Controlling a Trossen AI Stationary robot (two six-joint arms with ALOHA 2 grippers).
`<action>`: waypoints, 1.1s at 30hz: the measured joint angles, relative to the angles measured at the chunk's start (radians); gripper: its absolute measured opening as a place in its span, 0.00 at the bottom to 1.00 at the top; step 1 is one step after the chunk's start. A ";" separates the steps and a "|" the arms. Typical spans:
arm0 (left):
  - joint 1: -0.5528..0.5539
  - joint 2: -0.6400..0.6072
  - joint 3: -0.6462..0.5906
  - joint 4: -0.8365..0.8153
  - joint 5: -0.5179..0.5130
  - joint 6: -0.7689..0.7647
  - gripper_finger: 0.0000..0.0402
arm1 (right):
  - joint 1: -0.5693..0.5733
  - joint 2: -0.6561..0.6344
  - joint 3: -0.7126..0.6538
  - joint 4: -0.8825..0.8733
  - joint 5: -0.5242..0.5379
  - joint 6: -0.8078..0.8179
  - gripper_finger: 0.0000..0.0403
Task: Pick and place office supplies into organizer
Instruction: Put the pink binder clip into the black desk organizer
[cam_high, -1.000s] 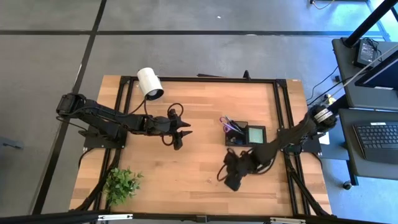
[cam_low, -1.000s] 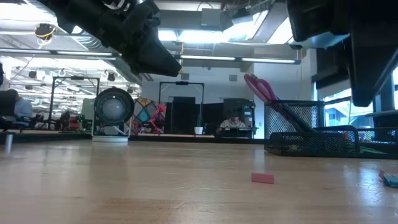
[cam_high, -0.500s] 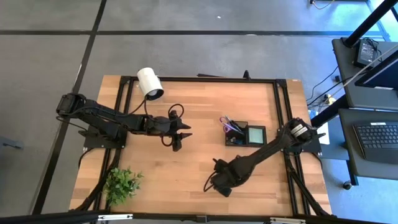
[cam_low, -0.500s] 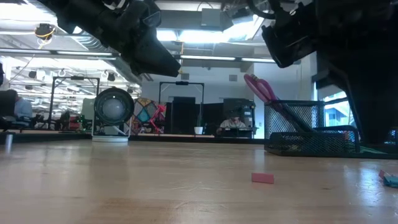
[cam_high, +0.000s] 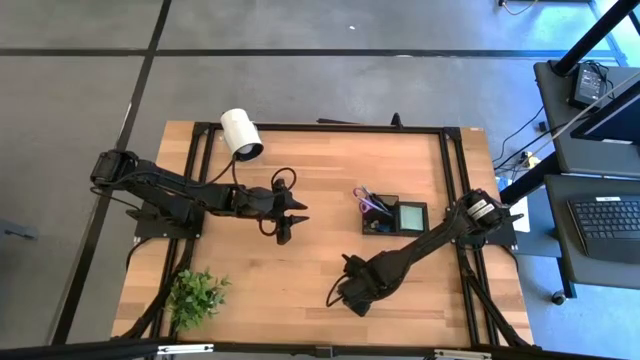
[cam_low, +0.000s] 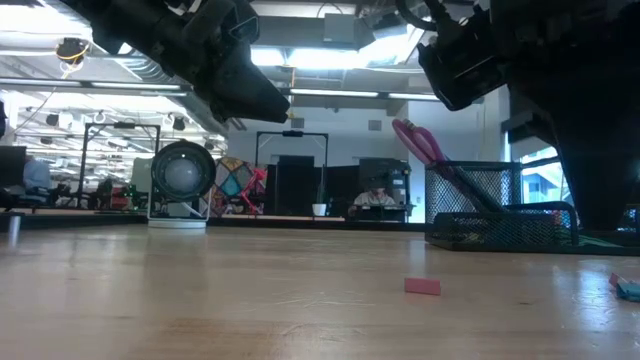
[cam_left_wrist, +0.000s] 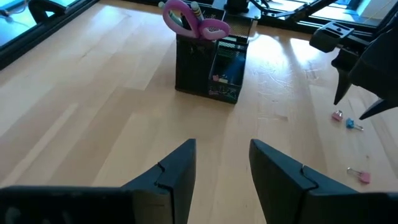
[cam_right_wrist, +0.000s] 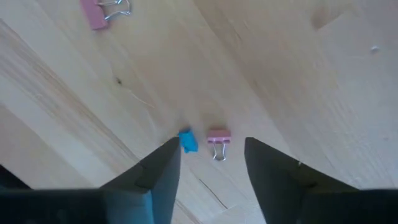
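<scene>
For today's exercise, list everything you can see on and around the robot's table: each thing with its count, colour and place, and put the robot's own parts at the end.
organizer: one, black mesh, right-centre of the table.
scissors: one, pink-purple handles, standing in the organizer's taller part.
notepad: one, light green, in the organizer's right compartment.
binder clips: three seen, two pink and one blue, loose on the table near the right gripper.
white cylinder: one, at the table's far left edge.
potted plant: one, green, near left corner.
table: one, light wood, black frame.
left gripper: open, above the table's middle.
right gripper: open, right above the blue and pink clips.
</scene>
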 joint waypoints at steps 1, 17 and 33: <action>0.000 0.000 0.000 0.000 0.000 0.000 0.36 | 0.000 0.000 0.000 0.000 0.000 -0.002 0.47; 0.000 0.000 0.000 0.000 0.000 0.000 0.36 | 0.000 0.000 -0.026 -0.019 -0.001 -0.001 0.55; 0.000 0.000 0.000 0.000 0.000 0.000 0.36 | 0.005 -0.002 -0.126 0.105 -0.009 -0.003 0.55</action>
